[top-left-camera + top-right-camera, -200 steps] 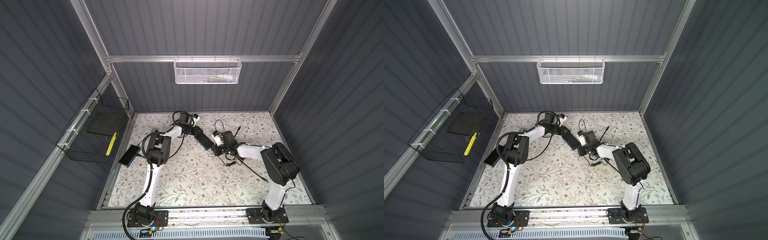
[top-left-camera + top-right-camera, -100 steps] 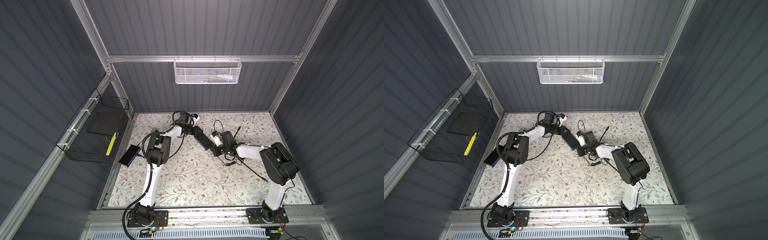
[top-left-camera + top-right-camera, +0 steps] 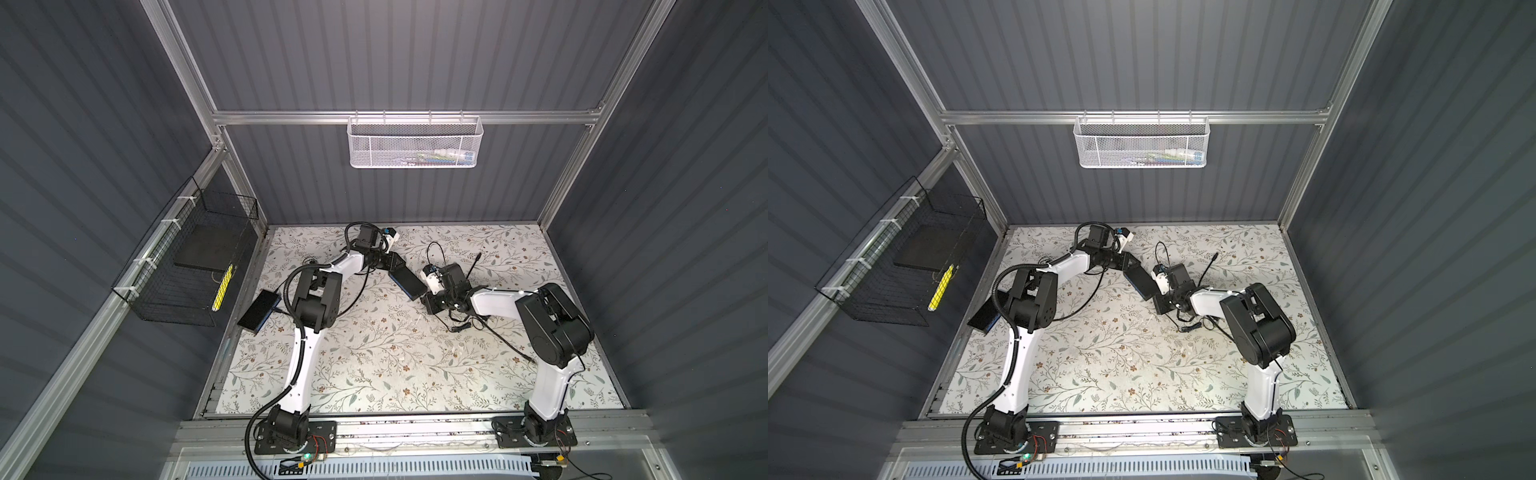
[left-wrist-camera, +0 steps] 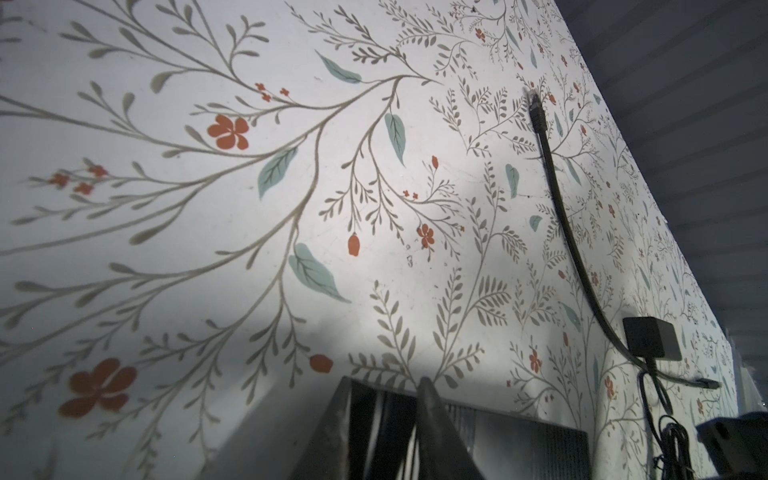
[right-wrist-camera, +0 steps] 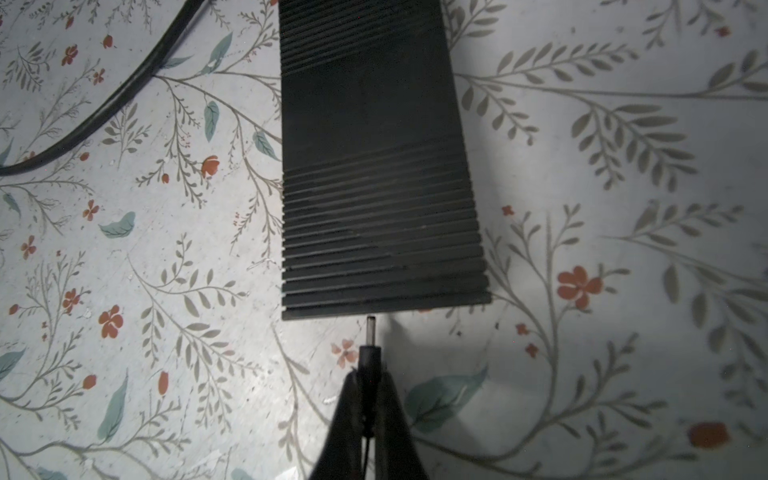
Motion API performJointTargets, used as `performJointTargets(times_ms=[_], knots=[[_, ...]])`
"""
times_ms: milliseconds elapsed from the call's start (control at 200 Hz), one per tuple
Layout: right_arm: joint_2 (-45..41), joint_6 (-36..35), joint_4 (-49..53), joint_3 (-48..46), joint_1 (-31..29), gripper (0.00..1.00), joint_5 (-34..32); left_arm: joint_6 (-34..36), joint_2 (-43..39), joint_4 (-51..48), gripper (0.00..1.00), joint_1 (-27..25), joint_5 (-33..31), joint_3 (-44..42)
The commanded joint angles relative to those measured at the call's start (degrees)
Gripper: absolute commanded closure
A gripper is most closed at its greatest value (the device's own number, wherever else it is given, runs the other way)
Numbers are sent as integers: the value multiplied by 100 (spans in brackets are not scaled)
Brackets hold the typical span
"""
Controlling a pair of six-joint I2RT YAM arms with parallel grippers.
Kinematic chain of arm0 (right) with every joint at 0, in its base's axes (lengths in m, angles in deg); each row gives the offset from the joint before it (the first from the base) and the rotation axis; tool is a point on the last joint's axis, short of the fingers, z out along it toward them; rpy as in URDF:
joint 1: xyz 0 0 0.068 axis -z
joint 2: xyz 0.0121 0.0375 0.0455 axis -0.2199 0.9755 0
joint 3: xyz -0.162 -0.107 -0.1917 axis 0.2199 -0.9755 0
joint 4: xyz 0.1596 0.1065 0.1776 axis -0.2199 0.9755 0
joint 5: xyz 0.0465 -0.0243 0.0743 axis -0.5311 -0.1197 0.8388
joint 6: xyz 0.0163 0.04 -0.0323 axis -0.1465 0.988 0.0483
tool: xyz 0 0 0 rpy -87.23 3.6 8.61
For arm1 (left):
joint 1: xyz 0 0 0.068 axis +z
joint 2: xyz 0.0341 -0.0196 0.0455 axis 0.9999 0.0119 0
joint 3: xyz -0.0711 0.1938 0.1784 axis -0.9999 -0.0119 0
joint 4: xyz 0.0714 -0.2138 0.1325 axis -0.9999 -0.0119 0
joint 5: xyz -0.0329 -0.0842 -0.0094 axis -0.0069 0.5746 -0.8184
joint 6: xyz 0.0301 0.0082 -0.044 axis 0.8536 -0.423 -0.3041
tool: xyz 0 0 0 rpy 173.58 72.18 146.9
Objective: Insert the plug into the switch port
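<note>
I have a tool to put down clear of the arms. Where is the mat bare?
Bare: the front half of the floral mat between the left arm and right arm, and its back right corner. Crowded: mid-back, where the left gripper holds the switch box, the right gripper the plug, cables alongside.

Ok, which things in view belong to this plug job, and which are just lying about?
In the job: flat black ribbed box with a blue side, gripped by the left end effector; thin black barrel plug, in the right end effector.
Lying about: second flat black box at the table's left edge; black network cable; white mesh wall basket; black wire basket.
</note>
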Motion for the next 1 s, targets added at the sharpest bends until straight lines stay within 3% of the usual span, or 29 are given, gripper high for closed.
performJointTargets(times_ms=[0,996], knots=[[83,30,-22,109,-32,98,-4,92,207,-258,72,22,96,150],[29,-48,174,307,-76,98,-30,106,219,-291,72,16,88,230]])
